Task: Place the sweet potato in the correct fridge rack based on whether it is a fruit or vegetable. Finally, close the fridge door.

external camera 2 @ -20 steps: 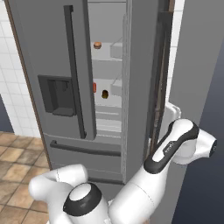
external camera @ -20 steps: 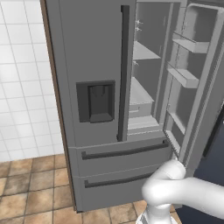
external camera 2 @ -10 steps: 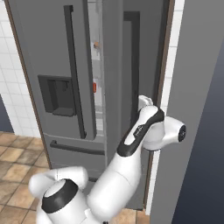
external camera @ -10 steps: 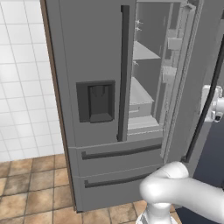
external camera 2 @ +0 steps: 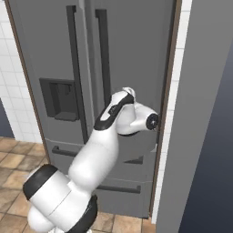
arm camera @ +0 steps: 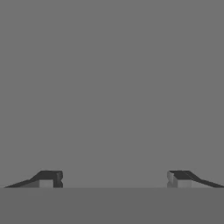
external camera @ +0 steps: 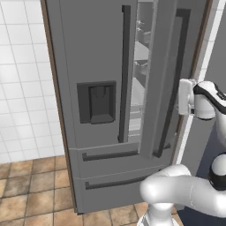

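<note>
The fridge's right door stands almost shut, with a narrow gap left beside the left door. Through that gap I see thin slivers of the pale fridge rack and other shelves. The sweet potato is hidden behind the doors. My gripper presses against the outer face of the right door just right of its handle. In the hand view the gripper is open, its fingertips wide apart with nothing between them, facing the flat grey door face. In the right base view my arm reaches across the door.
A water dispenser sits in the left door, with long dark handles on both doors and two drawers below. A white tiled wall lies to the left, a dark panel to the right, tiled floor below.
The right door has swung from wide open to almost shut. My arm has followed it leftward, pushing on its outer face. Most of the shelves and the items on them have gone out of sight.
</note>
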Robot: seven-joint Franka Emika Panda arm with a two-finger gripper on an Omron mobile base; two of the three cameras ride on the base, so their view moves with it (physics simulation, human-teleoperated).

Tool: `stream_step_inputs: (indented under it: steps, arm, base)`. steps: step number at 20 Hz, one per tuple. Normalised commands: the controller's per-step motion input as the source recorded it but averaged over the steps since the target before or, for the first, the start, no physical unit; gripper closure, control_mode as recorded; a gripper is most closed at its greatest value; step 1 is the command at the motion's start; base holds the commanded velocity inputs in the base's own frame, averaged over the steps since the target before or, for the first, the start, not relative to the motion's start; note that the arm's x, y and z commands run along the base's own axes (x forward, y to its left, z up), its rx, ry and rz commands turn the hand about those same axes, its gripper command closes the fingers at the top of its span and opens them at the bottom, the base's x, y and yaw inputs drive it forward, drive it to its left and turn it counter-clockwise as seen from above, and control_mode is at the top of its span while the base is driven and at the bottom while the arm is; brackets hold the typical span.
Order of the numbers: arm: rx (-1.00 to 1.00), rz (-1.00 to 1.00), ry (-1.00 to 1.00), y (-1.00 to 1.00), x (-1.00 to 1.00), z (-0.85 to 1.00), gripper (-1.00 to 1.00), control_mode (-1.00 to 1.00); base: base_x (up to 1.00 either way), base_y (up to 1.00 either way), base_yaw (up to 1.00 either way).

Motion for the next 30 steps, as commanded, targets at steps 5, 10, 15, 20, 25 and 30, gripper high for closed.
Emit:
stream_step_inputs:
  steps: [5,10,15,20,25,30]
  arm:
    - [-0.02,-0.21,0.09,0.44,0.56,0.24,-1.0,-1.0]
    - [-0.01,-0.22,0.13,0.33,0.54,0.22,-1.0,-1.0]
    - [-0.01,-0.21,0.13,0.26,0.46,0.15,-1.0,-1.0]
    - [-0.01,-0.2,0.1,0.21,0.5,0.0,-1.0,-1.0]
    - [0.0,-0.16,0.09,0.12,0.36,0.0,-1.0,-1.0]
    - [0.0,-0.07,0.01,0.1,-0.22,-0.03,-1.0,-1.0]
  base:
    - [0.0,0.0,0.0]
    - [0.0,0.0,0.0]
    - [0.0,0.0,0.0]
    - [0.0,0.0,0.0]
    - [0.0,0.0,0.0]
    - [0.0,0.0,0.0]
